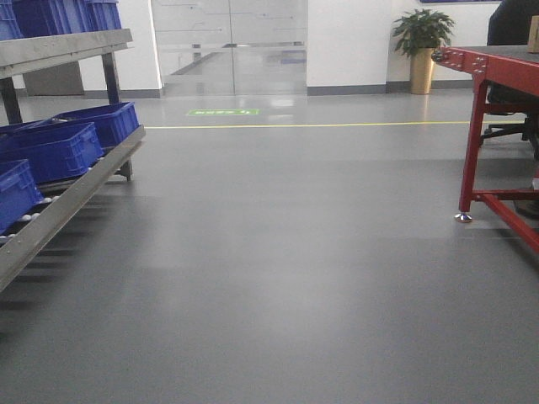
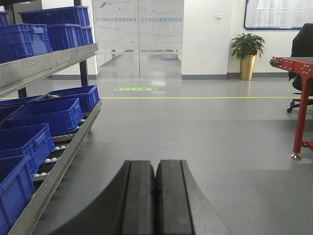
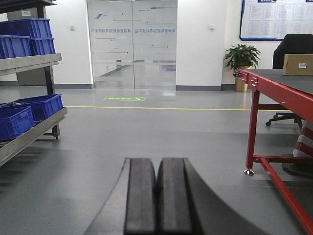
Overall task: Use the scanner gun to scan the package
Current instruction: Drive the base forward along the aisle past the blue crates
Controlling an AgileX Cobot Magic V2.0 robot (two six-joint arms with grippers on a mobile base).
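Note:
A brown cardboard package [image 3: 297, 64] sits on the red-framed table [image 3: 274, 83] at the far right of the right wrist view; only its corner [image 1: 533, 34] shows in the front view. No scanner gun is in view. My left gripper [image 2: 156, 164] is shut and empty, pointing out over the grey floor. My right gripper [image 3: 157, 161] is shut and empty, also over the floor, well short of the table. Neither gripper shows in the front view.
A metal roller rack [image 1: 76, 189] with several blue bins [image 1: 55, 150] runs along the left. The red table frame [image 1: 476, 126] stands at the right. A potted plant [image 1: 421, 46] and glass doors [image 1: 227, 42] are at the back. A black chair [image 3: 293, 44] stands behind the table.

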